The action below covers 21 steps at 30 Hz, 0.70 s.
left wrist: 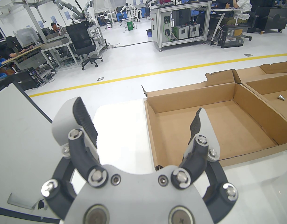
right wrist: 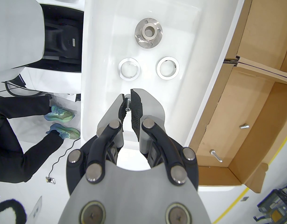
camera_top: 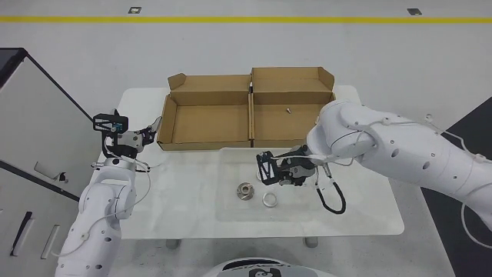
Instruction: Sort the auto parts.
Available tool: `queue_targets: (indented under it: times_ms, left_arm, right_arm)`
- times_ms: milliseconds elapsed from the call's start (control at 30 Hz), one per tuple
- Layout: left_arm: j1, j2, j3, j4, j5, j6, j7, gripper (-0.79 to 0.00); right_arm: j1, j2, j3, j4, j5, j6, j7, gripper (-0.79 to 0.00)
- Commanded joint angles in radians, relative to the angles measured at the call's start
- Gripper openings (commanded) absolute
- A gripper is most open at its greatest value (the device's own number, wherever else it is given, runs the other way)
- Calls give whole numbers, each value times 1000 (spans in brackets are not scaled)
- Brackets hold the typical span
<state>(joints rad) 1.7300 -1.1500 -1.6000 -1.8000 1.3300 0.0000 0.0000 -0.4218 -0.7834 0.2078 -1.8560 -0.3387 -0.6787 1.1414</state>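
Top view, left to right: left gripper (camera_top: 142, 135) sits left of centre, just beside the left cardboard box (camera_top: 207, 123), jaws spread, holding nothing. Centre: white tray (camera_top: 231, 209) with a flange (camera_top: 245, 191), a ring (right wrist: 129, 69) and a second ring (right wrist: 168, 68) side by side. Right gripper (camera_top: 265, 168) is over the tray, jaws pinching a small bolt (right wrist: 127, 102) near its tips. Right box (camera_top: 307, 127), upper right of centre, already holds two loose bolts (camera_top: 287, 110). Reads as pick done, transfer pending. Next move likely needs a lift clear of the tray, a swing over the right box wall, then release. No legible print on parts or boxes.
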Motion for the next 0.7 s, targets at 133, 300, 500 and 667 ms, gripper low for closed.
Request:
queue_targets:
  times_ms: [133, 300, 500, 667]
  left_arm:
    - [0, 0, 0, 0, 0, 0, 0, 0]
    - [0, 0, 0, 0, 0, 0, 0, 0]
    - [0, 0, 0, 0, 0, 0, 0, 0]
    - [0, 0, 0, 0, 0, 0, 0, 0]
  right_arm:
    - [-13, 5, 27, 57, 11, 10, -67, -785]
    - [-28, 29, 124, 199, 106, -65, -254, -785]
    - [-33, 17, 171, 294, 181, -172, -374, -785]
    - [10, -50, 143, 338, 208, -207, -392, -785]
